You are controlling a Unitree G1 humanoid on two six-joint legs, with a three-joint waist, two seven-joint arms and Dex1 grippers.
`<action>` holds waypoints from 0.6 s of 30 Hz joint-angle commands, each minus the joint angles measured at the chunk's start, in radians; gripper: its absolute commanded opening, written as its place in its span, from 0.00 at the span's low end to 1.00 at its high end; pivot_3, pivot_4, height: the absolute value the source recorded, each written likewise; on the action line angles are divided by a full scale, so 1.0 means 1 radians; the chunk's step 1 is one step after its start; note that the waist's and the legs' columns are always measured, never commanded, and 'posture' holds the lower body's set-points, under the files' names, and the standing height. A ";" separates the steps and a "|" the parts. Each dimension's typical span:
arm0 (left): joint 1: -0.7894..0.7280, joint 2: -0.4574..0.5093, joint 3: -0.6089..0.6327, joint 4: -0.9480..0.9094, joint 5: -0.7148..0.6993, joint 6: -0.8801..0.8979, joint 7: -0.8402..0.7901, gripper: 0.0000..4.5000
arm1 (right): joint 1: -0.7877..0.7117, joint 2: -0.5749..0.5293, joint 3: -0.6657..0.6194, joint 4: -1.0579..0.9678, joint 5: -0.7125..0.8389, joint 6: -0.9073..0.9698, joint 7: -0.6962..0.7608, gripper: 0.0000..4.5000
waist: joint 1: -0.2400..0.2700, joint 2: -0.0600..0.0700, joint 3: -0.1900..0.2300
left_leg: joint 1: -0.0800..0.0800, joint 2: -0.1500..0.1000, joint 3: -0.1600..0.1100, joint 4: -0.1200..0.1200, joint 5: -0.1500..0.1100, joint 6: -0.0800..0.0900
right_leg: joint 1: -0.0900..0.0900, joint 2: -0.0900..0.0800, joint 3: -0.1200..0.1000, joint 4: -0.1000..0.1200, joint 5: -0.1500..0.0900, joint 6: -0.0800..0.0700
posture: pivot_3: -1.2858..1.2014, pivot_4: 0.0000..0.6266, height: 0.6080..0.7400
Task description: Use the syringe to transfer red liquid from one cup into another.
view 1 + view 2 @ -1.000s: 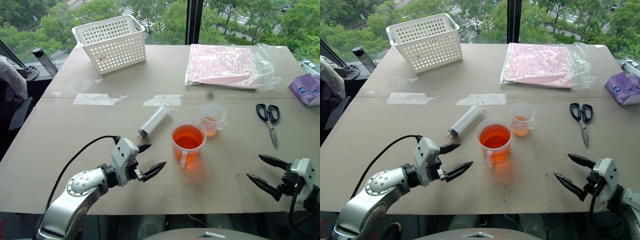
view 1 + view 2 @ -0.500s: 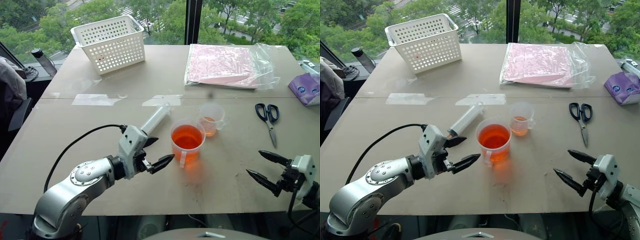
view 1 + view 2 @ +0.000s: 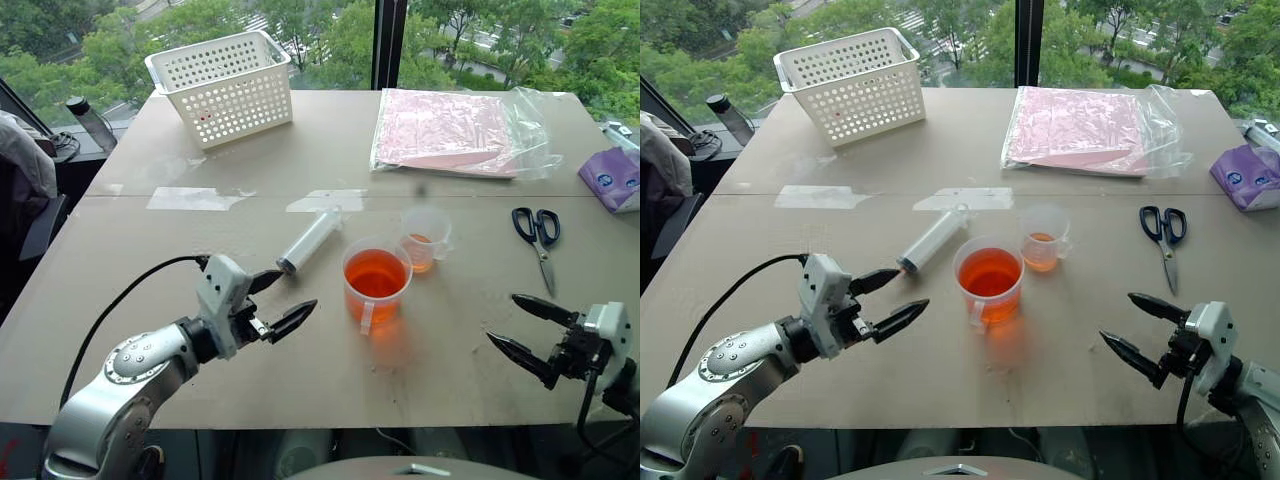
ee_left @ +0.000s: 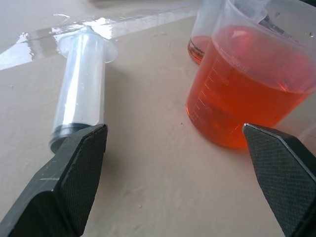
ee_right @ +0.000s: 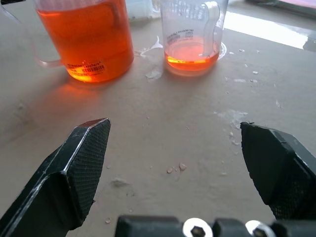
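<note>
With the larger handled cup point(image 3: 376, 283) taken as the landmark, the scene ran as follows. Farthest to its left, the left end effector point(image 3: 277, 303) hovered over the desk point(image 3: 150, 260) with its two black fingers spread wide and nothing between them, its tips pointing toward the cup. The syringe point(image 3: 309, 241) lay flat on the desk just left of the cup and slightly behind it, its narrow tip toward the left end effector and its plunger end angled away toward a taped patch of the desk. In the left wrist view, the syringe barrel point(image 4: 81, 94) lay close to one finger, though contact could not be told. The larger cup itself stood upright, filled most of the way with red liquid point(image 3: 376, 274), its handle facing the near edge of the desk. Just right of it and a little behind stood the smaller cup point(image 3: 424, 238), upright, with a shallow layer of the same liquid at its bottom; the two cups stood near each other, seemingly apart. Well to the right of the landmark cup and nearer the desk edge, the right end effector point(image 3: 521, 328) hung with its fingers also wide apart and empty, pointing back toward the cups. Scissors point(image 3: 537, 240) lay on the desk beyond it, right of the smaller cup.
</note>
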 commanded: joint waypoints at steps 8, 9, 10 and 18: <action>-0.363 0.137 -0.103 0.160 0.024 0.249 0.043 0.99 | -0.296 -0.241 -0.144 -0.270 0.390 0.299 -0.150 1.00 | -0.003 -0.002 0.002 | -0.001 0.000 0.000 0.000 0.000 -0.001 | -0.001 0.002 0.000 -0.001 0.000 0.000 | 0.52 0.24 1.00; -0.392 0.142 -0.128 0.170 0.029 0.275 0.046 0.99 | -0.327 -0.261 -0.141 -0.280 0.398 0.318 -0.165 1.00 | -0.003 -0.002 0.002 | -0.002 0.000 0.000 0.000 0.000 -0.001 | -0.001 0.002 0.000 -0.001 0.000 0.001 | 0.52 0.24 1.00; -0.418 0.140 -0.144 0.175 0.026 0.307 0.054 0.99 | -0.344 -0.286 -0.138 -0.287 0.400 0.342 -0.174 1.00 | -0.002 -0.002 0.002 | -0.002 0.000 0.000 0.000 0.000 -0.001 | -0.001 0.002 0.000 -0.001 0.000 0.001 | 0.52 0.24 1.00; -0.678 0.085 -0.165 0.168 -0.025 0.742 0.194 0.99 | -0.484 -0.386 -0.126 -0.335 0.580 0.490 -0.320 1.00 | -0.002 -0.011 0.007 | -0.004 0.000 -0.001 0.000 0.002 -0.004 | -0.001 0.002 -0.002 -0.002 0.000 0.001 | 0.52 0.24 1.00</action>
